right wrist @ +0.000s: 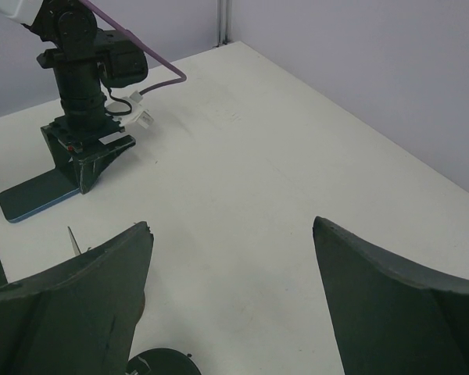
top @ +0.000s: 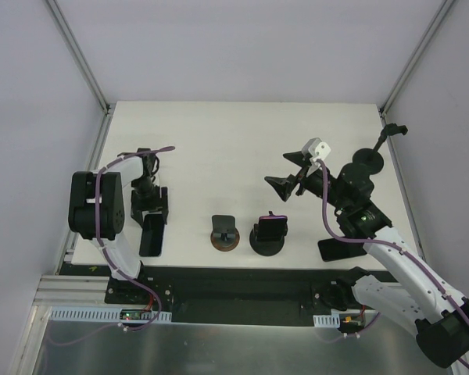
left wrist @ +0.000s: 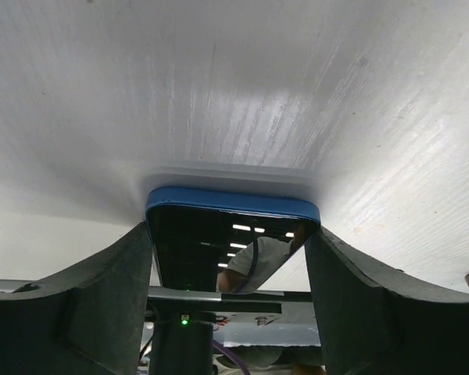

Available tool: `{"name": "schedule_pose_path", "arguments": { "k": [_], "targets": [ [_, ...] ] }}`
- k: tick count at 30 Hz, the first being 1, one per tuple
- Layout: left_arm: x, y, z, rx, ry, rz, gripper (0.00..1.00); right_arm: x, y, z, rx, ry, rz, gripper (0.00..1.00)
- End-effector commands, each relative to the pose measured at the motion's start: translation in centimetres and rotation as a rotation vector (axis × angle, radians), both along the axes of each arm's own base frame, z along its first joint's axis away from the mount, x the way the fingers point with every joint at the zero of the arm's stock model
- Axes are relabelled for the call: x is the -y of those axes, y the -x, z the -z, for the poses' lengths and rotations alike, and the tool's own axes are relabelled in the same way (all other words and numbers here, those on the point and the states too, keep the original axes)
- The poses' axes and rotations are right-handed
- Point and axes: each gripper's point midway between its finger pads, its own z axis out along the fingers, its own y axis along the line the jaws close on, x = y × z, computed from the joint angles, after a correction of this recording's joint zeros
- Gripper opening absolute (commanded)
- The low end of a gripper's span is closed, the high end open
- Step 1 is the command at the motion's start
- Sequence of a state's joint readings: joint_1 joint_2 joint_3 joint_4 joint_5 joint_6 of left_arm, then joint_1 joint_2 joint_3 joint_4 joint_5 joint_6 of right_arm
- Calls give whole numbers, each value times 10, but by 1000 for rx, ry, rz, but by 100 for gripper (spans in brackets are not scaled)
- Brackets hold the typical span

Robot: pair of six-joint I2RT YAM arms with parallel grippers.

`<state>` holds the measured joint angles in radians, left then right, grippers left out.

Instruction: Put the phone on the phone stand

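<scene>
Left fingers (left wrist: 78, 312) flank phone (left wrist: 219, 242), clamping cannot tell, near end hidden; right fingers (right wrist: 70, 305) apart

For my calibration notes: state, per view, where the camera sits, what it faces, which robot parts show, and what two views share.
Top external: above and behind the bases, looking down on the table; both arms show, left gripper and right gripper included.
Left wrist: low over the table, facing the blue-edged phone lying between its own fingers.
Right wrist: raised, looking across the table at the left arm; own fingers frame the view.
Shared: both wrist views show that phone.
</scene>
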<state>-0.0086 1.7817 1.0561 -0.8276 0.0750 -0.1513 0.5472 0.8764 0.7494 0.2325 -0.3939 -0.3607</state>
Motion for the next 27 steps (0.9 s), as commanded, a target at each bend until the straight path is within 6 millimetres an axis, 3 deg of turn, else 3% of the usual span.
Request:
{"name": "schedule_pose_path", "arguments": {
  "k": [1,5,6,8,9,11,12,16,20,27],
  "targets": [
    [22,0,3,25,54,-81,47,2,2,-22,84,-34,-8,86],
    [22,-11,-6,118,19,-169,33,1,1,-21,81,-34,-7,86],
    [24,-14,-9,138,17,-216,33,1,0,-20,79,-32,-5,86],
    [29,-21,-15,193,22,-250,39,1,0,-21,80,-33,-5,86],
    [32,-24,-18,204,25,-271,51,1,-1,-20,77,-32,-5,86],
    [37,-23,-19,210,22,-271,64,1,-1,-19,76,-31,-5,86],
    [39,-23,-18,209,23,-276,77,2,-1,-19,76,-31,-2,86],
    [43,-8,-16,188,35,-259,99,2,-1,-19,77,-30,1,86],
    [42,16,-8,153,25,-227,99,2,-1,-19,77,-31,-4,86],
    [37,26,0,128,-13,-157,98,0,0,-20,75,-35,-10,86]
  ]
}}
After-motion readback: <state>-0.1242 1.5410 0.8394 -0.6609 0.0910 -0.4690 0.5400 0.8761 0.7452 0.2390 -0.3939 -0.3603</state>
